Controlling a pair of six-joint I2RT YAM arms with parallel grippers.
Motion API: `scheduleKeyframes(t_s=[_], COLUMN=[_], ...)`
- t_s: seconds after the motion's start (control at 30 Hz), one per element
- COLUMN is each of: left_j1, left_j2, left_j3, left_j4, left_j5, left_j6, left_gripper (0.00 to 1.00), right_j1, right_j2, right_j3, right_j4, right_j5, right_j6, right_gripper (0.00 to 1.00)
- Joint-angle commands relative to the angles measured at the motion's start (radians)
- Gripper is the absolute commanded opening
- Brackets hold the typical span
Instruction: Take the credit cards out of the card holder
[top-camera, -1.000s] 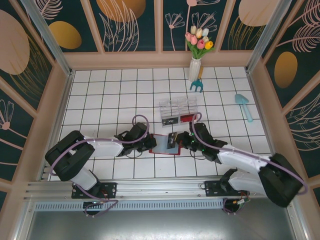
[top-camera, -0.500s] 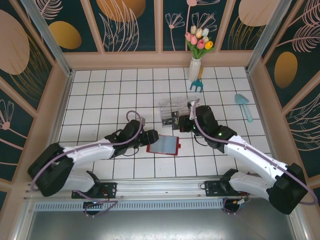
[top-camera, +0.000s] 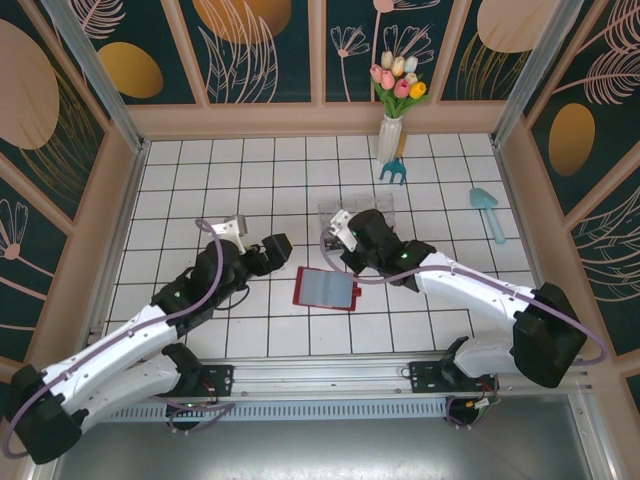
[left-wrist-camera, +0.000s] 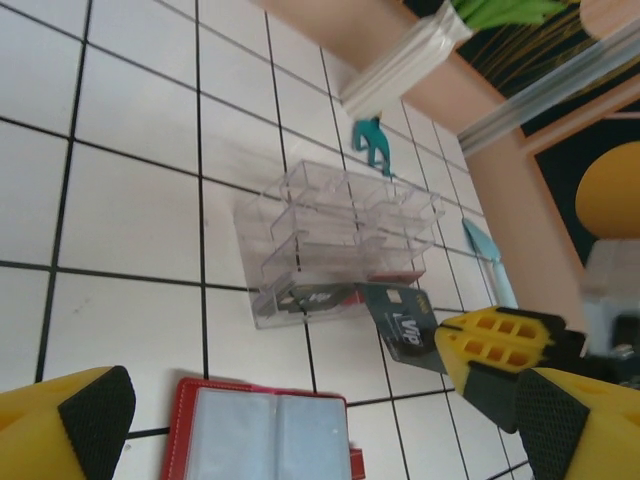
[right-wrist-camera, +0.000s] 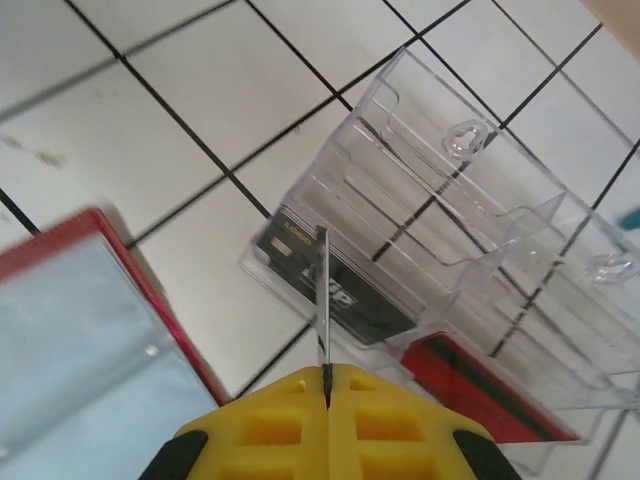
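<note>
Card holder flat; right gripper tight on dark card (edge-on at wrist); left gripper agape.

Clear plastic compartment box, mid-table on white tiles. White vase of tulips, upright by back wall. Teal hand rake just beside vase. Light blue trowel, right side.

**Holder open, cards out**

The card holder lies open and flat on the tiled surface, grey inside with red edging. A dark VIP card is pinched in the right tool at the clear box. A second dark card and a red card lie in the box.
</note>
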Motion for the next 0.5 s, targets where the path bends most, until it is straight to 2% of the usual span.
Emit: scheduleKeyframes(t_s=[0.0,0.13,0.47], left_j1=[0.006,0.006,0.006], left_j2=[-0.043,-0.081,-0.129], left_j3=[-0.031,-0.049,-0.072], left_j4=[-0.057,-0.064,-0.069], left_j5=[-0.056,-0.057,-0.056], left_j6=[0.031,0.034,0.034], left_gripper=[0.99,0.99,0.99], right_j1=[0.022,0.027,0.027], right_j2=[0.006,0.025,0.077], right_j3=[-0.022,-0.049,-0.012], right_j4=[0.008,0.020,0.010], right_j5=[0.063,0.064,0.035], right_j6=[-0.256,-0.391,-0.614], right_gripper=[0.00,0.00,0.00])
